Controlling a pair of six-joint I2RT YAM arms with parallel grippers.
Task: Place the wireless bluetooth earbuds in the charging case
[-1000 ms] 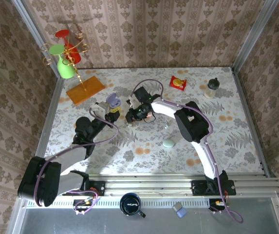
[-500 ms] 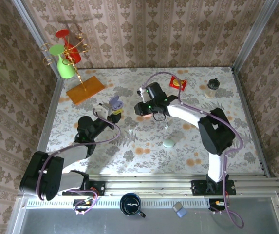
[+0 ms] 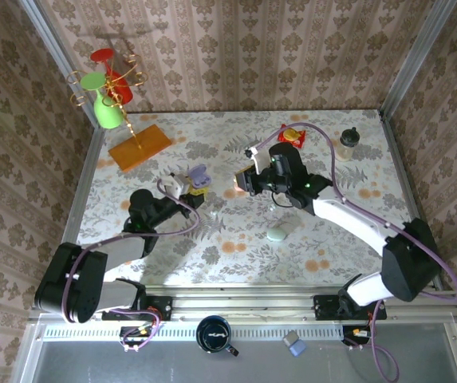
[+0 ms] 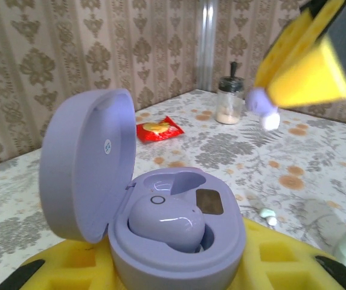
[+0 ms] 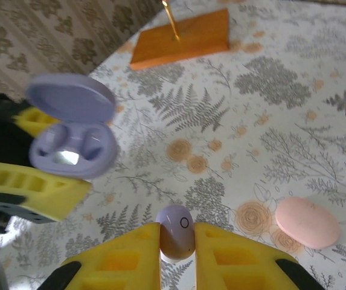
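Earbud [image 5: 175,231], lilac, is pinched between the yellow pads [image 5: 233,257] of the right gripper [image 5: 177,241]. Its long axis runs along the fingers, and the rounded, ring-marked end pokes past the tips. Right arm [image 3: 348,215] stretches from its base across the table [image 3: 388,159], wrist aimed left. Just beyond and apart from the bud, the open lilac charging case [image 5: 73,145] is clamped in the left gripper [image 3: 188,190], lid tipped back, second earbud [image 4: 166,222] seated inside. Left arm [image 3: 144,214] reaches forward. Pink case [image 5: 307,222] lies on the table off to the side. Wooden base [image 5: 182,30] sits far back.
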